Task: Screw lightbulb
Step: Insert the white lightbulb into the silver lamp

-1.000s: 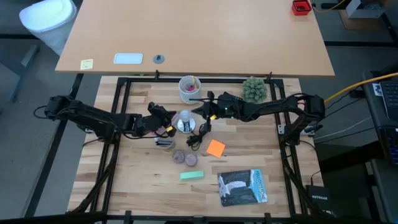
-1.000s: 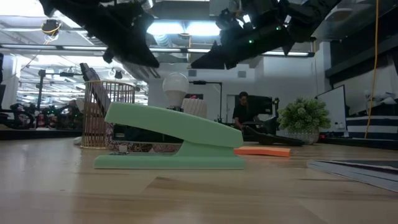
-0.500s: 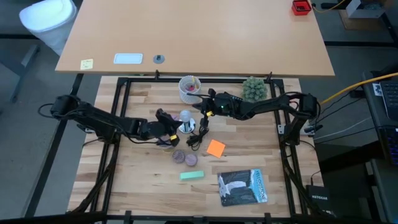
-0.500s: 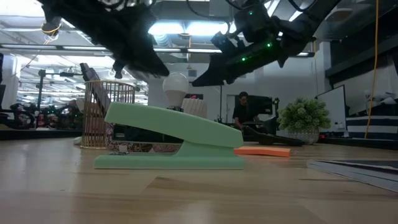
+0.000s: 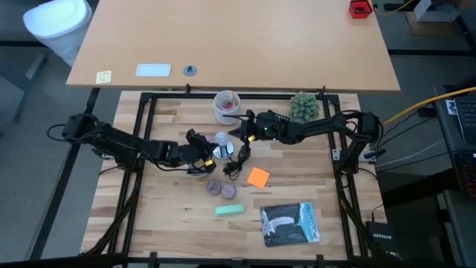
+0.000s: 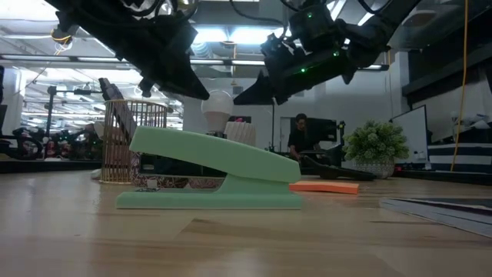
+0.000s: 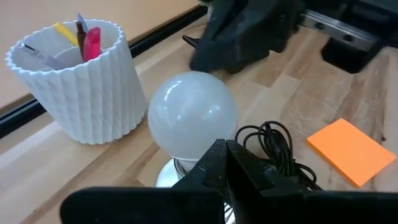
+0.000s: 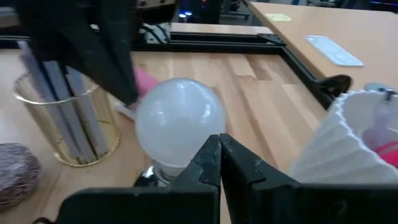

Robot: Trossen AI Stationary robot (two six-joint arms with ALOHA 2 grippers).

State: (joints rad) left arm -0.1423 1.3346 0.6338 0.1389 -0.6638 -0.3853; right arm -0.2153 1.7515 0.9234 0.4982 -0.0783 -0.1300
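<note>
High view shows the lightbulb point(image 5: 221, 139) upright on its socket point(image 5: 222, 151) at frame centre, between the closed, empty left gripper point(image 5: 202, 149) and right gripper point(image 5: 239, 131); it looks light, smooth, breakable glass, best held gently around its round middle.

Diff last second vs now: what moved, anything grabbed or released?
The left hand slid right and closed in on the lightbulb; the right hand dipped slightly on the other side. Both hands are shut on nothing; nothing was taken or released. The lightbulb stayed upright in its socket, and the white cup, orange pad and stapler did not move.
</note>
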